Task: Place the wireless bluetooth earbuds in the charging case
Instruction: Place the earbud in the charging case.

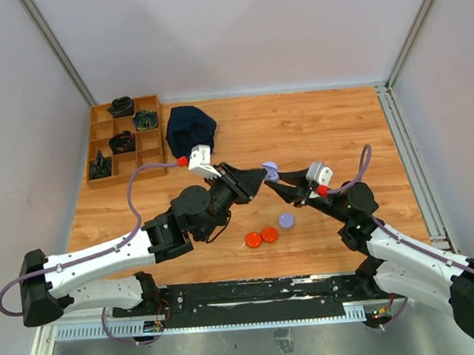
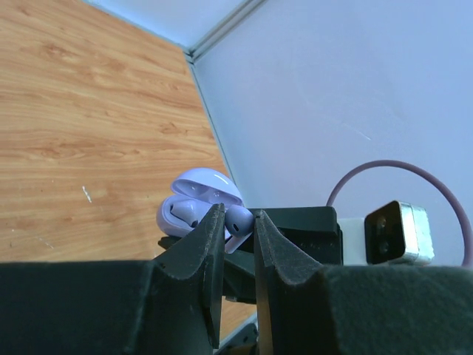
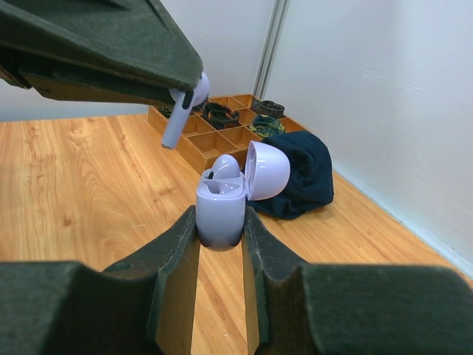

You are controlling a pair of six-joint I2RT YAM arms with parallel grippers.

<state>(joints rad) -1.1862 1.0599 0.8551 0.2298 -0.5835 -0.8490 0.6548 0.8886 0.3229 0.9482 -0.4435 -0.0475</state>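
My right gripper (image 1: 277, 186) (image 3: 219, 224) is shut on the open lavender charging case (image 1: 270, 171) (image 3: 220, 201) and holds it upright above the table, lid (image 3: 266, 170) tipped back. One lavender earbud (image 3: 226, 164) sits in its far slot; the near slot is empty. My left gripper (image 1: 263, 176) (image 2: 238, 212) is shut on a second lavender earbud (image 2: 240, 222) (image 3: 185, 107), stem down, just above and left of the case. The case also shows in the left wrist view (image 2: 194, 203). No orange-red earbuds are in view.
Two orange discs (image 1: 253, 240) (image 1: 269, 234) and a lavender disc (image 1: 286, 220) lie on the wood below the grippers. A dark blue cloth (image 1: 190, 129) (image 3: 303, 174) lies at the back beside a wooden compartment tray (image 1: 125, 181) (image 3: 194, 148).
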